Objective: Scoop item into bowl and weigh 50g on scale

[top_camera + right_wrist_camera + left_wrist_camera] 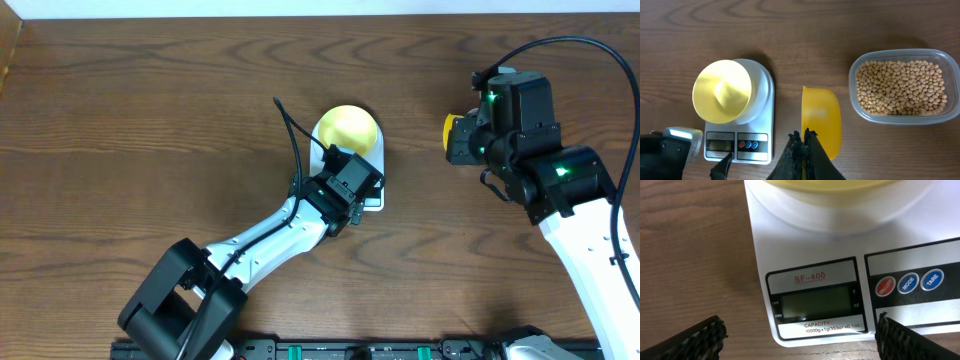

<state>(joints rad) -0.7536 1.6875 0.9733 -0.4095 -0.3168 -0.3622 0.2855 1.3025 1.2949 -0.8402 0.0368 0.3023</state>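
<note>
A: Listing by size: scale (765, 115), display (815, 302) blank, left gripper (800, 337) spread wide over scale's front edge; tub (900, 119) right of scale; bowl (722, 92) atop scale, empty.

B: Adding: scoop (821, 120) between scale and tub, empty, clamped in right gripper (804, 142); beans (900, 87) all in tub. To do: scooping, weighing.

Overhead, the scale's (379, 160) front is covered by the left gripper (352, 188), and the scoop (454, 130) is mostly hidden behind the right gripper (464, 138). At the left wrist, the bowl (840, 185) is blurred and cropped by the top edge; no figure can be read on the display (815, 302). At the right wrist, the scoop's handle is lost between the fingers (796, 160).
</note>
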